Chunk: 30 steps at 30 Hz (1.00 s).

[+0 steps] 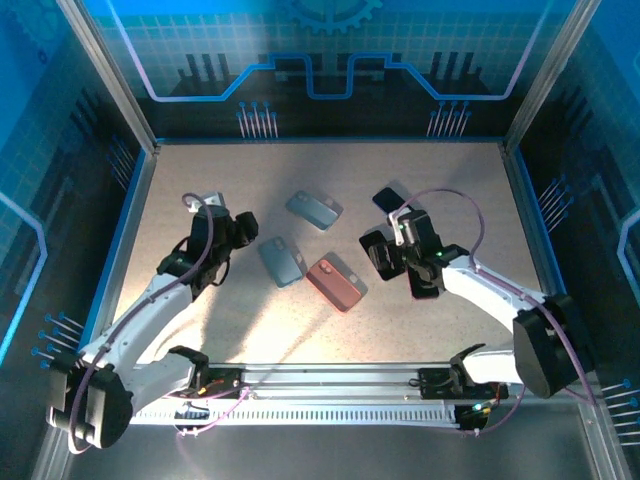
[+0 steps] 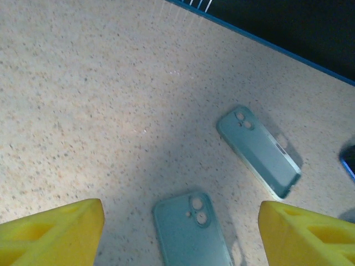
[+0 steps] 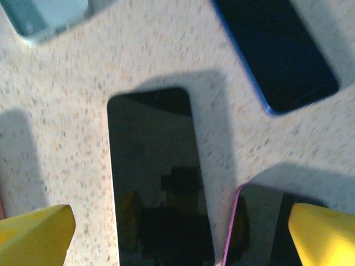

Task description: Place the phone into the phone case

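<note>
Three phone cases lie mid-table: a teal case (image 1: 314,209), a blue-teal case (image 1: 281,261) and a coral case (image 1: 336,283). My left gripper (image 1: 235,236) hovers open just left of the blue-teal case (image 2: 191,233), which lies flat between the yellow fingers (image 2: 52,230) with its camera cutout facing away. The teal case (image 2: 259,151) lies farther off. My right gripper (image 1: 385,256) is open above a black phone (image 3: 158,177) lying screen up, untouched. A blue-edged phone (image 3: 277,52) and a pink-edged phone (image 3: 255,227) lie beside it.
The blue-edged phone (image 1: 386,197) sits behind the right gripper, and another dark phone (image 1: 425,276) sits under the right wrist. A teal case corner (image 3: 44,16) shows at the upper left of the right wrist view. Blue walls enclose the speckled table (image 1: 200,170).
</note>
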Each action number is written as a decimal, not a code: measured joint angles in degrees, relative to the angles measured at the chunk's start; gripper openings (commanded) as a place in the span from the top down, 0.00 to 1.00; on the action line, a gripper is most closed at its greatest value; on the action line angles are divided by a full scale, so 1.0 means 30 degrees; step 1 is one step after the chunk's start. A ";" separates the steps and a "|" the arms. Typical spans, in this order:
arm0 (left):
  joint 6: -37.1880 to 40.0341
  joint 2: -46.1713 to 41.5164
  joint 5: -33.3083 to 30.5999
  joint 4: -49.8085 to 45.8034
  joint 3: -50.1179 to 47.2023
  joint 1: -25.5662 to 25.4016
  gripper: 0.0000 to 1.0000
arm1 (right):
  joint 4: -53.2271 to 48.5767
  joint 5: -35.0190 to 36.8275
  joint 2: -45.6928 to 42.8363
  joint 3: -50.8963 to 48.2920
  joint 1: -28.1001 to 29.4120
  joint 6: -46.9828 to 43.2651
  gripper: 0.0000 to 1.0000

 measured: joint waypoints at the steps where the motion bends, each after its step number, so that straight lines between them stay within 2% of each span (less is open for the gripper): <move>1: -0.0226 -0.0160 0.0197 -0.0168 -0.0015 -0.0022 0.26 | -0.0321 -0.0153 0.0408 0.0189 0.0000 0.0087 0.00; 14: -0.0721 0.0211 0.1290 -0.1370 -0.0015 -0.0022 0.26 | -0.1326 -0.1909 0.4962 0.2871 0.0000 0.1049 0.00; 30: -0.0707 0.0350 0.1413 -0.1494 -0.0015 -0.0036 0.25 | -0.1355 -0.2098 0.6550 0.3075 0.0007 0.2120 0.00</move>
